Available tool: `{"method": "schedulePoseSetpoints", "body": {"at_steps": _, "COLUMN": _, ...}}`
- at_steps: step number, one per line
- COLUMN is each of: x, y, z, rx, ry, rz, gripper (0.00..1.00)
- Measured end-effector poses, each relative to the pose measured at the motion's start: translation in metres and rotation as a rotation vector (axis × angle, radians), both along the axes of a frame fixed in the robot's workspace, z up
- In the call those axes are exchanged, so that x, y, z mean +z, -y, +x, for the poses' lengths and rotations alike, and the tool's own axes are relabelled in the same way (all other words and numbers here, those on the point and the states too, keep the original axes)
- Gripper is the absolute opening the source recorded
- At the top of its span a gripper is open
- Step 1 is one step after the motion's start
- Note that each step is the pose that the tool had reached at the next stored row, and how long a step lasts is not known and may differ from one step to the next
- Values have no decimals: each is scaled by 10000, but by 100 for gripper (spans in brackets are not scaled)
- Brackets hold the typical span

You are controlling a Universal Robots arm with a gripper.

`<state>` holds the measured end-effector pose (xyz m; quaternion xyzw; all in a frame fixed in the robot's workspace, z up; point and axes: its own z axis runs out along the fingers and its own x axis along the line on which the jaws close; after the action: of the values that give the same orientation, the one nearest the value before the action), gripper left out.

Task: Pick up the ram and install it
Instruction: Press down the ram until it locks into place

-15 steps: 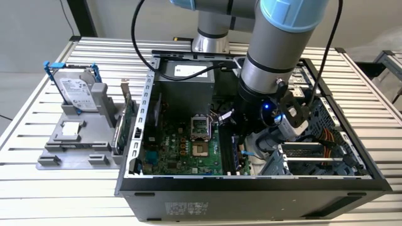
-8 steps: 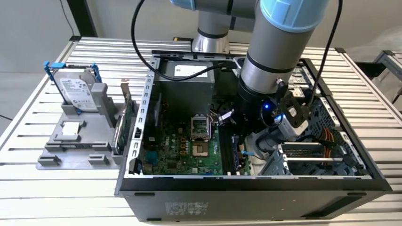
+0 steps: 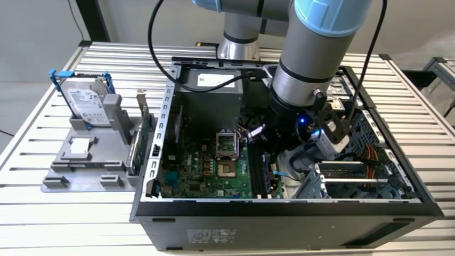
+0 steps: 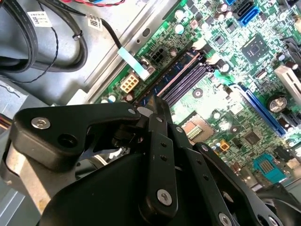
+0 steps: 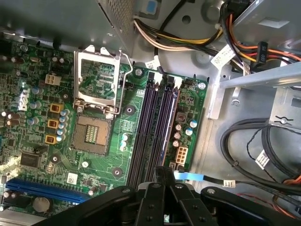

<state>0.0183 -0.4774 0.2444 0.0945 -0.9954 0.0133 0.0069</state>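
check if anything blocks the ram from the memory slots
nothing visible does: the ram seems to lie along the outermost of the memory slots, right under the gripper. the blue-tagged cable runs beside the slots, not across them

Even, bright overhead light; close wrist-view foregrounds blur, mild glare on metal.

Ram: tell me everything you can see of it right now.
The ram is a thin, dark stick with a bluish tint. It stands on edge in the outermost of the parallel memory slots on the green motherboard, inside the open computer case. The gripper is closed over its middle. Whether it is fully seated cannot be told.
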Motion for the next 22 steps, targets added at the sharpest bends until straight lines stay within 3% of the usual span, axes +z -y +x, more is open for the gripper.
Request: {"method": "schedulePoseSetpoints", "body": {"at_steps": 22, "x": -5, "y": -5, "z": -1, "rx": 962, "ry": -46, "rz": 12, "gripper": 0}}
